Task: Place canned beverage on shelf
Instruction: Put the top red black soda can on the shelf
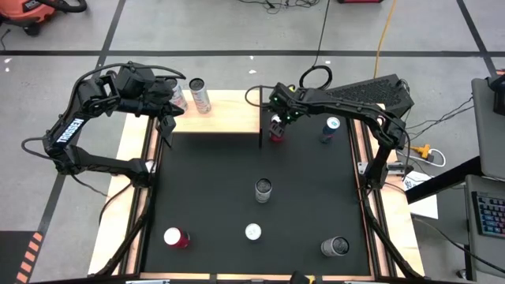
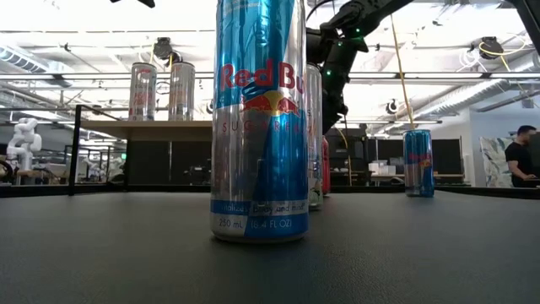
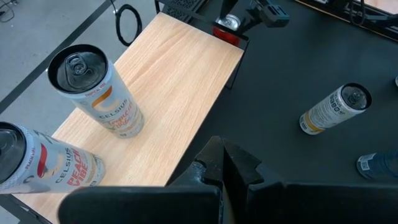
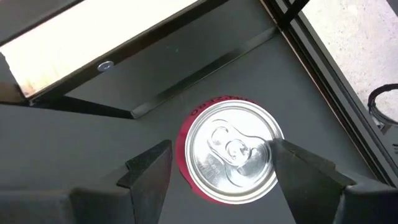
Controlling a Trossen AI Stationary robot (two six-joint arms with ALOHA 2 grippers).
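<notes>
A red can [image 4: 231,154] stands upright on the black mat just off the right end of the wooden shelf [image 1: 229,110]; it also shows in the high view [image 1: 276,131]. My right gripper [image 4: 221,152] is open above it, pointing down, with one finger on each side of the can's top. My left gripper [image 3: 224,165] is shut and empty, above the shelf's left part near its front edge. Two white Celsius cans [image 3: 99,93] [image 3: 43,165] stand upright on the shelf. My right gripper straddles the red can's top from above. One finger [image 4: 298,165] overlaps the can's rim [image 4: 272,144] in the wrist view, and I cannot tell whether it touches. The other finger [image 4: 149,168] stands apart from the can.
A blue can [image 1: 330,128] stands to the right of the red one. Several more cans stand on the mat: a silver one in the middle [image 1: 263,189] and three near the front edge [image 1: 175,237] [image 1: 252,232] [image 1: 335,247]. A person [image 2: 523,156] is in the room beyond.
</notes>
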